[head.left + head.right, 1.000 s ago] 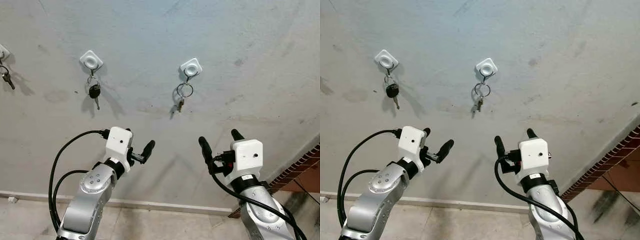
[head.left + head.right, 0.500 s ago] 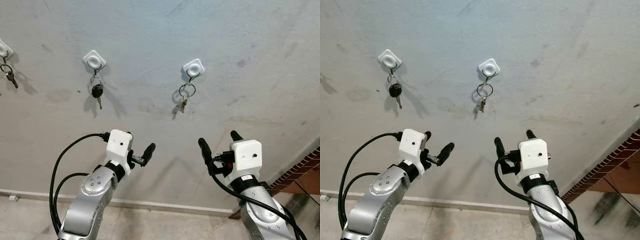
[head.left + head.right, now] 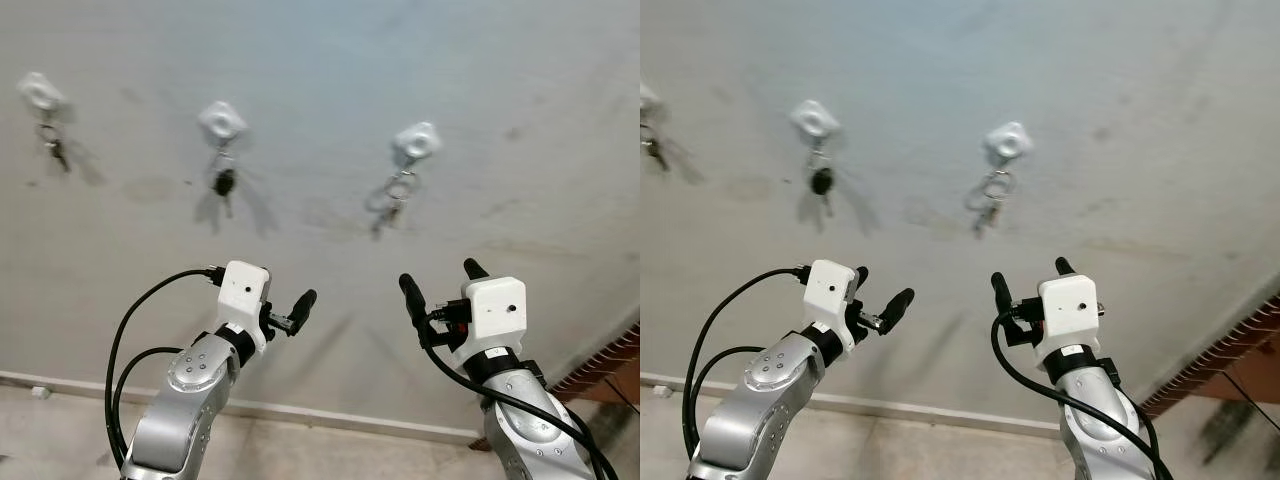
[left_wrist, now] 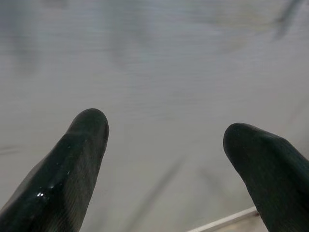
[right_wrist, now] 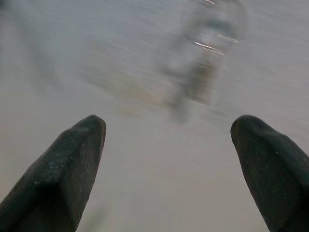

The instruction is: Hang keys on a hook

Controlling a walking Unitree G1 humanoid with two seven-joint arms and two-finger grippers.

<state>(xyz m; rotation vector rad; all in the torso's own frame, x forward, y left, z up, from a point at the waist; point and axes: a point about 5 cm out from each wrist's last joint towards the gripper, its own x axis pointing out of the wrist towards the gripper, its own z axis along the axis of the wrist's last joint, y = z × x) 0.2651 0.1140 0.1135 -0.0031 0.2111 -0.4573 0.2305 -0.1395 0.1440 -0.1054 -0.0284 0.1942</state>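
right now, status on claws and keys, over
Left claw and right claw both open, empty, raised below the hooks. Silver key ring hangs on right white square wall hook; black-headed key on middle one. Nothing between.

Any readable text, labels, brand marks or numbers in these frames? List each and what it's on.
None readable.
White hooks on the wall: no print visible.
Keys hanging on them: blurred, any stamping cannot be read.
White housings behind the left gripper and right gripper: plain, no markings visible.
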